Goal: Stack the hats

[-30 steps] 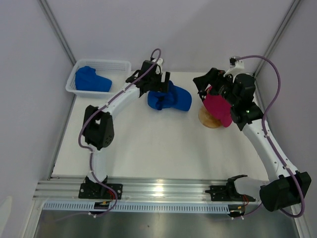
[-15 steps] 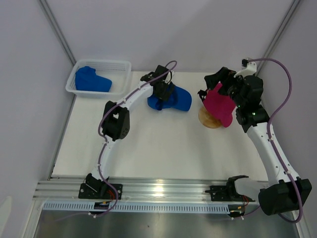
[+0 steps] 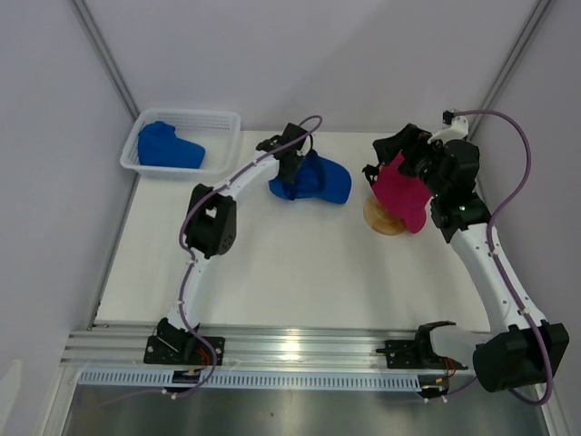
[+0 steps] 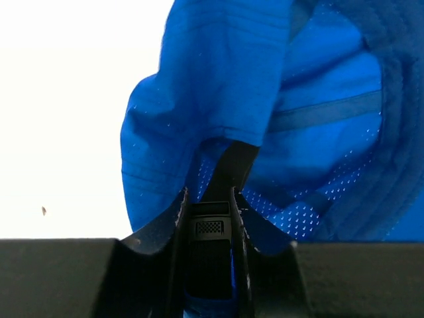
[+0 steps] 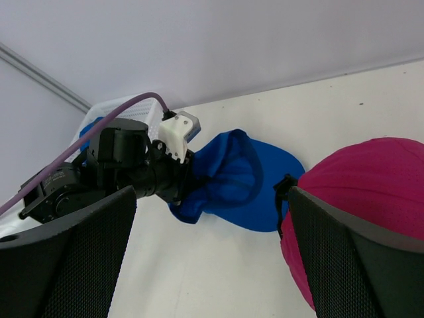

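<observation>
At rear | left fingers point(image 4: 173, 228) now pinch blue hat point(image 3: 325, 182) | right fingers point(image 5: 66, 265) spread

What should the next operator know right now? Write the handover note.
Left gripper: closed on the rear edge of the blue cap, which lies on the table.
Right gripper: open, holding nothing, next to the pink cap on the wooden stand.
Second blue cap: in the white basket.
Done: pink cap on the stand.
Left: stack both blue caps on it.
</observation>
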You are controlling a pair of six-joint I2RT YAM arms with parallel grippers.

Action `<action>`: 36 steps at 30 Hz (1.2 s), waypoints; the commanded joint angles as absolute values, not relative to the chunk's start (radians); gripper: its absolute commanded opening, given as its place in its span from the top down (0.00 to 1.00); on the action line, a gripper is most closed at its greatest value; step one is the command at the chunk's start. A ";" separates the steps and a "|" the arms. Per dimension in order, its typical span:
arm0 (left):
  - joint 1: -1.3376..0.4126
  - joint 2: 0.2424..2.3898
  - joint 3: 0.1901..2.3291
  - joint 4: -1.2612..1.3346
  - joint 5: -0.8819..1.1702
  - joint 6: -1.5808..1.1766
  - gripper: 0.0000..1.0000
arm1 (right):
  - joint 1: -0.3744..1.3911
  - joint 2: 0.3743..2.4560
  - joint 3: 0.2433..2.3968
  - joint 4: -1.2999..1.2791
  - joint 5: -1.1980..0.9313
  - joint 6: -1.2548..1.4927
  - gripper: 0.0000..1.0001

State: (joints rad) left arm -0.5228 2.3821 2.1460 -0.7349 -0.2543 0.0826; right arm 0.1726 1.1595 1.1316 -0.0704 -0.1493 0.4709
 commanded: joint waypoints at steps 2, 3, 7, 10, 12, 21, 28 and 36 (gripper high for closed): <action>-0.482 2.168 2.027 -0.577 -0.210 0.009 0.99 | 0.213 1.229 1.153 0.040 -0.213 0.518 0.01; -0.474 2.139 1.998 -0.559 -0.195 0.008 0.99 | 0.228 1.247 1.185 0.043 -0.216 0.514 0.01; -0.446 1.952 1.872 -0.428 -0.072 -0.006 0.99 | 0.299 1.348 1.253 0.061 -0.193 0.526 0.01; -0.443 1.751 1.674 -0.191 0.099 0.131 0.99 | 0.311 1.451 1.270 0.113 -0.184 0.678 0.00; -0.445 1.669 1.535 -0.029 0.181 0.179 0.99 | 0.310 1.527 1.281 0.149 -0.193 0.796 0.01; -0.448 1.562 1.454 0.143 0.189 0.288 0.99 | 0.296 1.808 1.485 0.422 -0.512 1.137 0.01; -0.448 1.563 1.638 -0.095 -0.265 -0.114 0.99 | 0.313 1.731 1.344 0.517 -0.686 0.711 0.01; -0.449 1.503 1.738 -0.247 -0.391 -0.363 0.99 | 0.439 1.504 1.095 0.388 -0.465 0.127 0.01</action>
State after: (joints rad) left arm -0.4469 1.5570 1.6524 -0.1749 -0.2806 -0.2077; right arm 0.3729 1.5826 1.1362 0.4110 -0.5549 0.4393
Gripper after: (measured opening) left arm 0.286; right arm 0.993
